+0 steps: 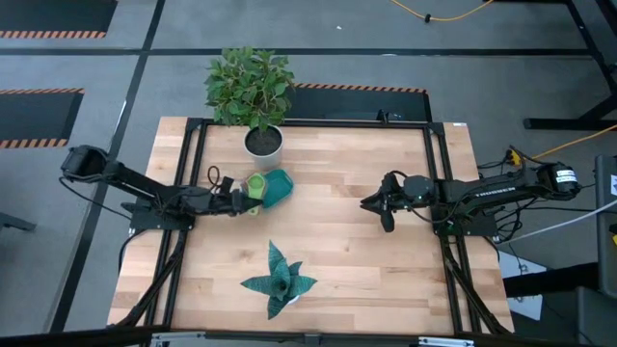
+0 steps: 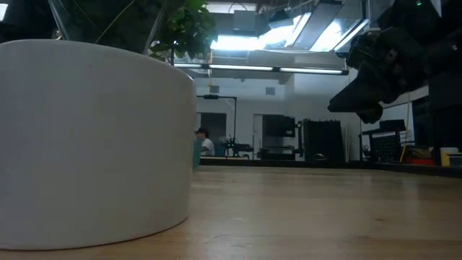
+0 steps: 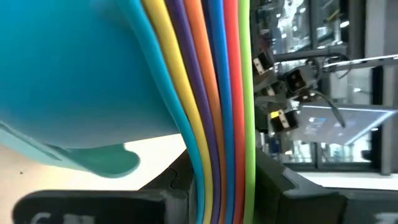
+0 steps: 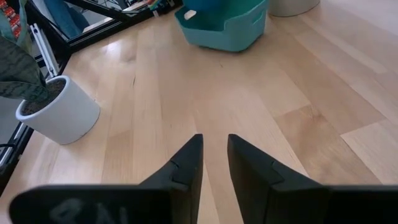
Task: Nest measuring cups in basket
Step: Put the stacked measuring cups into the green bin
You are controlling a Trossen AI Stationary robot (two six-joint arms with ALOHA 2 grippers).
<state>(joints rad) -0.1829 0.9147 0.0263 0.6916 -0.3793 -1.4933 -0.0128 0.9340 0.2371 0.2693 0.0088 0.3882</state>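
Measuring cups (image 3: 211, 93), nested as a striped stack, sit clamped between the left gripper (image 1: 241, 198) fingers, touching the teal basket (image 1: 276, 187) just ahead. Judged: the placing step; next, lower and release inside. Right gripper (image 1: 381, 204) idles well apart, fingers narrow, empty. Wooden surface (image 1: 337, 260) carries two potted plants; workshop room beyond.

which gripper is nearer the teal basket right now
Left. The left gripper is right at the teal basket, holding the nested measuring cups against it. The right gripper hangs apart over bare table, with nothing between its fingers.
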